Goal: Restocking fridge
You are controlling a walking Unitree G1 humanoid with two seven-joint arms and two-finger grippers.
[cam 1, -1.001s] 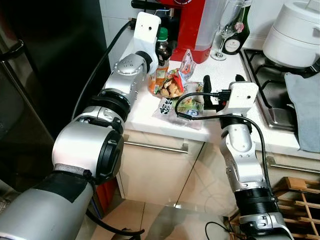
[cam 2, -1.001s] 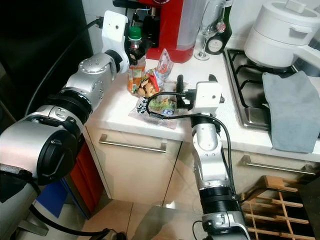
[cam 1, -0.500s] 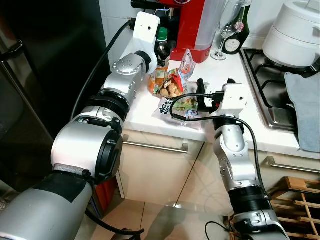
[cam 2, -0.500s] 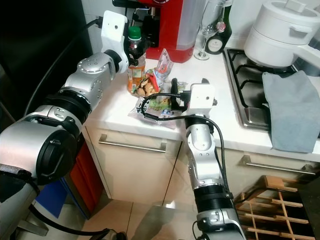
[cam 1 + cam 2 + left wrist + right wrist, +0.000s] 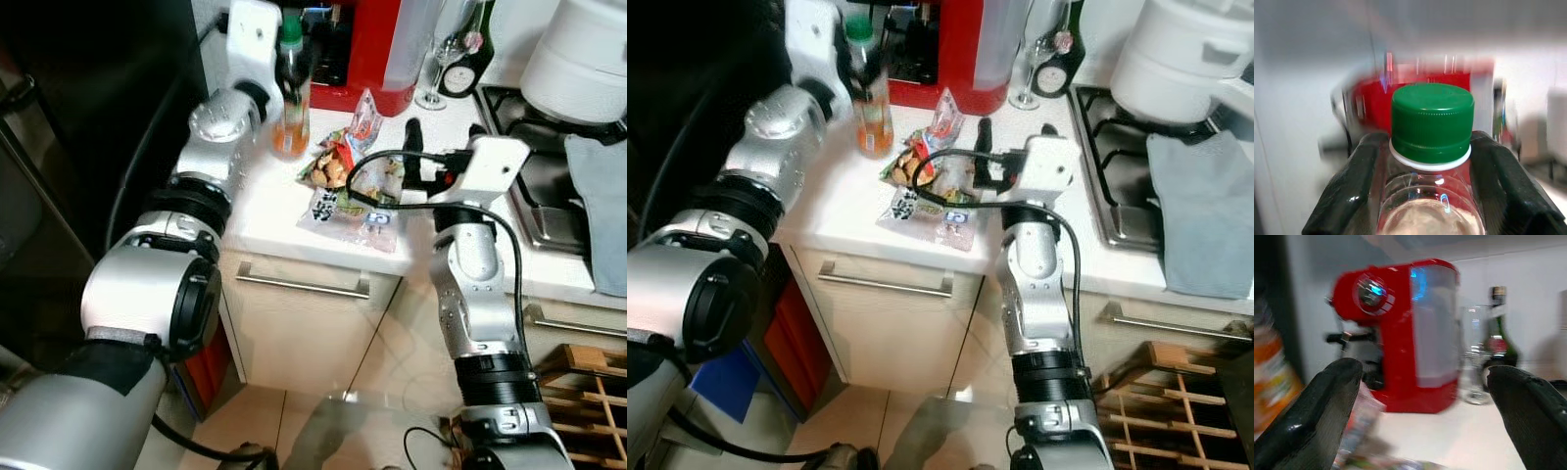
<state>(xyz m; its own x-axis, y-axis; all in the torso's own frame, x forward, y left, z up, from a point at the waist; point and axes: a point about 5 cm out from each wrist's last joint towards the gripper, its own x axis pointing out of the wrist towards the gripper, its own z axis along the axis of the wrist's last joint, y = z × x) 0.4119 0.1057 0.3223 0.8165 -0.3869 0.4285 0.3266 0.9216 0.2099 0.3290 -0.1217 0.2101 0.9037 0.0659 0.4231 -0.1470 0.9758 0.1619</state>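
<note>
A clear bottle [image 5: 291, 93] with a green cap and an orange label stands upright at the counter's back left. My left gripper [image 5: 284, 59] is shut on its neck, and in the left wrist view the black fingers [image 5: 1347, 196] flank the neck just under the green cap [image 5: 1431, 122]. I cannot tell whether its base touches the counter. Snack packets [image 5: 338, 168] and flat bags [image 5: 355, 211] lie near the counter's front edge. My right gripper [image 5: 443, 139] hovers open just right of the packets, holding nothing.
A red coffee machine [image 5: 370, 49], a wine glass [image 5: 443, 54] and a dark bottle [image 5: 472, 49] line the back wall. A white pot [image 5: 588, 59], the hob [image 5: 544, 201] and a grey cloth [image 5: 600, 211] lie right. The dark fridge [image 5: 78, 147] stands left.
The left gripper has carried the bottle left, away from the snack packets. The right gripper has risen a little beside the bags. The camera has shifted too.
</note>
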